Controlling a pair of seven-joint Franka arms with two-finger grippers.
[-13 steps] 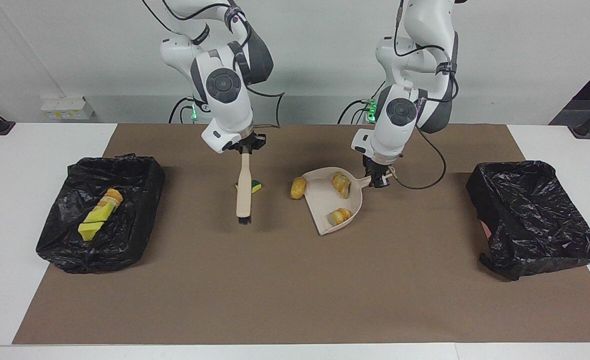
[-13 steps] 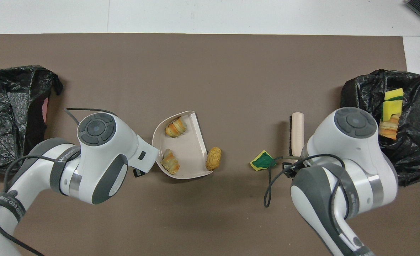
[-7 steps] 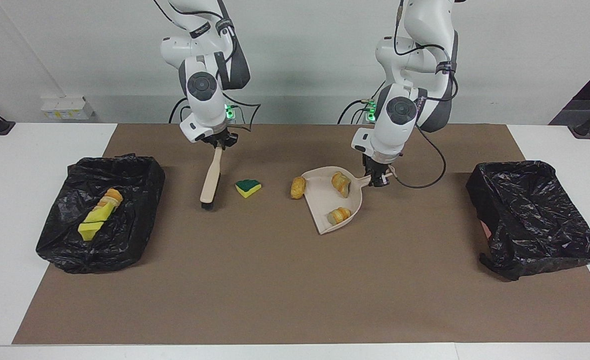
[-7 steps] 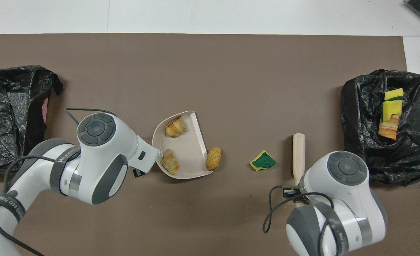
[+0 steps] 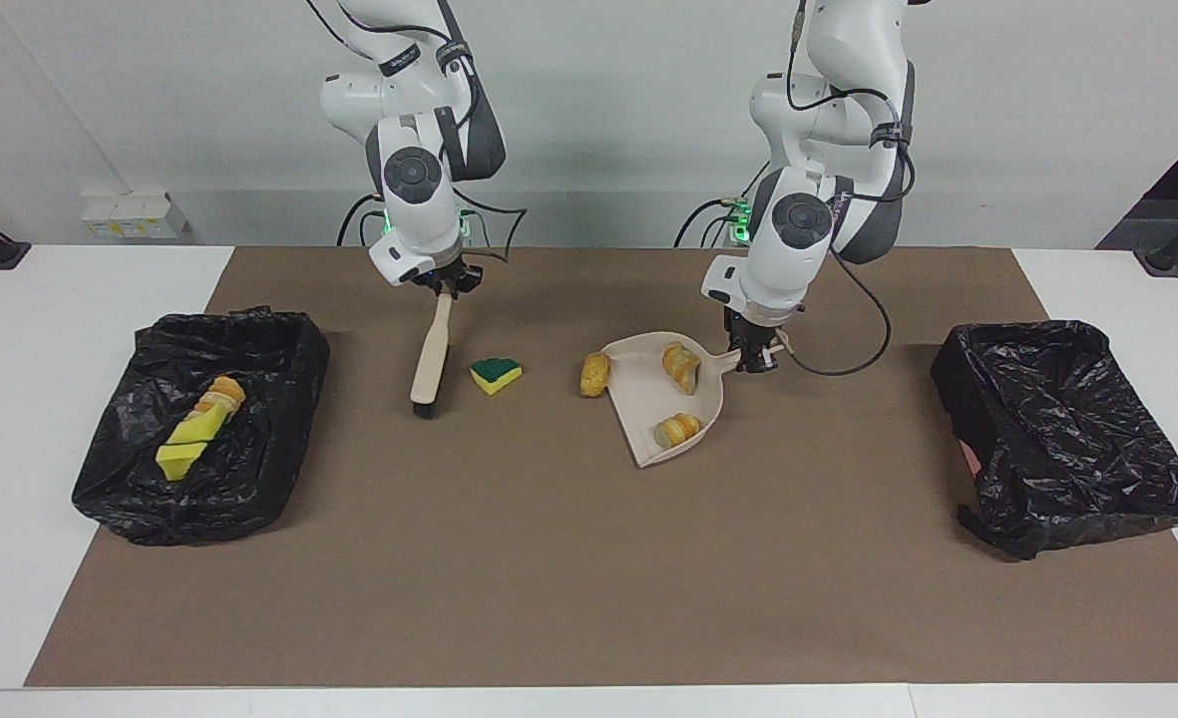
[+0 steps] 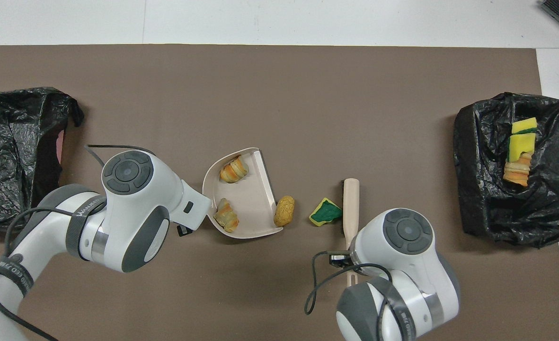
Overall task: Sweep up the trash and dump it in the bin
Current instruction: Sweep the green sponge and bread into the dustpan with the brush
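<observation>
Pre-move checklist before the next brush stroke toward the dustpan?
1. Right gripper shut on brush: ok.
2. Left gripper on the handle of the dustpan: ok.
3. Brush bristles beside green-and-yellow sponge wedge, on its right-arm side: ok.
4. Dustpan mouth faces the wedge: ok.
5. Bread chunk at the pan's lip, not in: not ok.
6. Two chunks inside the pan: ok.
</observation>
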